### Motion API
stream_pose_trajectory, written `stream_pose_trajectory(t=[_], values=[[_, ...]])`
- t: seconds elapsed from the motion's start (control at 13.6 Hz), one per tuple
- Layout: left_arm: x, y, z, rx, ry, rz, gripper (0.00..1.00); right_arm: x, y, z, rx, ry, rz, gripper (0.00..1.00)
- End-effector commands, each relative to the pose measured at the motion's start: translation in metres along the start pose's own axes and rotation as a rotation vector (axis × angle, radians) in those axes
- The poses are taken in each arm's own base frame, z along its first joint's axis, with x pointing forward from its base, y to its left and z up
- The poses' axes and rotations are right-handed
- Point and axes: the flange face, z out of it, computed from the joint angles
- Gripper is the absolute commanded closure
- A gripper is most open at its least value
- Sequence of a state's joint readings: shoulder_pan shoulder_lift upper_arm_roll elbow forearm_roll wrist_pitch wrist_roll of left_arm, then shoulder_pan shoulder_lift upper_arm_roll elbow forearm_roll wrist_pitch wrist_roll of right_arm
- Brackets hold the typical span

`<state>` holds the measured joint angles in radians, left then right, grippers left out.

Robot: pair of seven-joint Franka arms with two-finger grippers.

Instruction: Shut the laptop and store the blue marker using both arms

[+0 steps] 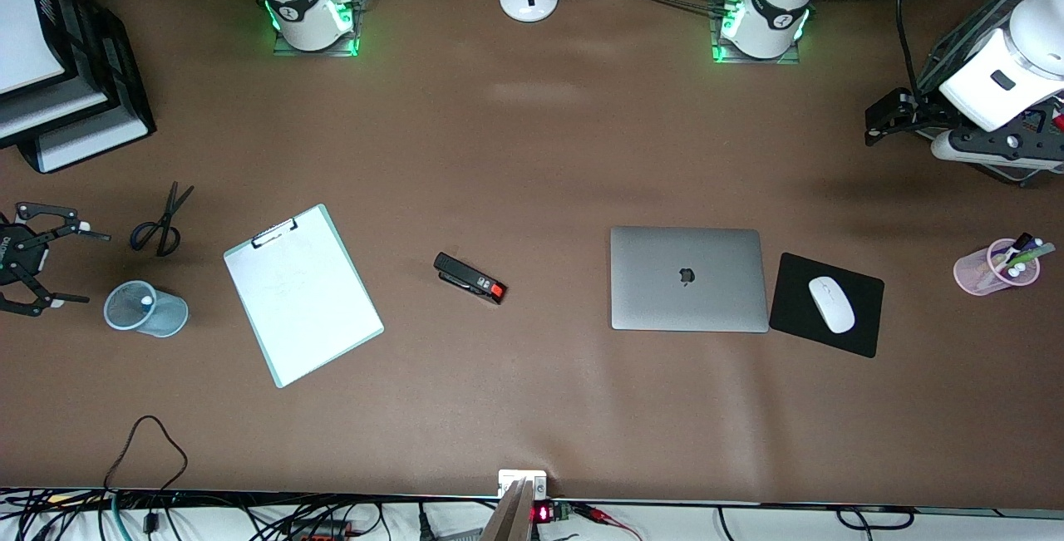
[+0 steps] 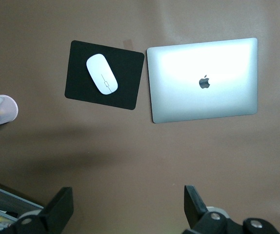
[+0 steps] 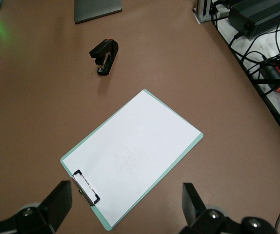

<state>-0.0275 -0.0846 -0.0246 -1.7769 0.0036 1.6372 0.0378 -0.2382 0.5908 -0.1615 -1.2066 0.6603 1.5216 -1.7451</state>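
The silver-grey laptop [image 1: 686, 277] lies shut on the table, apple logo up; it also shows in the left wrist view [image 2: 203, 80]. A blue mesh cup [image 1: 158, 312] stands toward the right arm's end. A small white tip [image 1: 147, 301] shows inside it, seemingly the blue marker's end; a bit of dark blue body shows just below the tip. My right gripper [image 1: 91, 268] is open and empty, in the air beside that cup [image 3: 126, 200]. My left gripper [image 1: 874, 127] is open and empty, high over the table's left-arm end [image 2: 128, 202].
A black mouse pad [image 1: 798, 308] with a white mouse [image 1: 831, 304] lies beside the laptop. A pink cup of pens [image 1: 996, 268] stands toward the left arm's end. A stapler [image 1: 470, 277], clipboard [image 1: 303, 292], scissors [image 1: 162, 221] and black trays [image 1: 91, 67] are toward the right arm's end.
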Motion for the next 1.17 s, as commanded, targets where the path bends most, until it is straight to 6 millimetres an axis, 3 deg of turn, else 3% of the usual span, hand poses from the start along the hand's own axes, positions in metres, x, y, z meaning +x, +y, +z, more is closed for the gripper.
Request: stream_pose_trajectory(t=[0.0,0.22,0.44,0.73,1.1], values=[[0.001,-0.002,-0.005,-0.011,-0.006,0.011,0.00,0.058,-0.004,-0.002,-0.008,-0.097,0.052,0.00],[0.001,-0.002,-0.005,-0.013,-0.007,0.009,0.00,0.115,-0.013,0.010,-0.027,-0.171,0.130,0.00],[0.001,-0.002,-0.005,-0.013,-0.007,0.009,0.00,0.153,-0.038,0.020,-0.063,-0.281,0.375,0.00],[0.001,-0.002,-0.004,-0.013,-0.013,0.009,0.00,0.188,-0.073,0.046,-0.150,-0.387,0.703,0.00],[0.001,-0.001,-0.004,-0.013,-0.013,0.011,0.00,0.197,-0.094,0.074,-0.235,-0.476,1.049,0.00]])
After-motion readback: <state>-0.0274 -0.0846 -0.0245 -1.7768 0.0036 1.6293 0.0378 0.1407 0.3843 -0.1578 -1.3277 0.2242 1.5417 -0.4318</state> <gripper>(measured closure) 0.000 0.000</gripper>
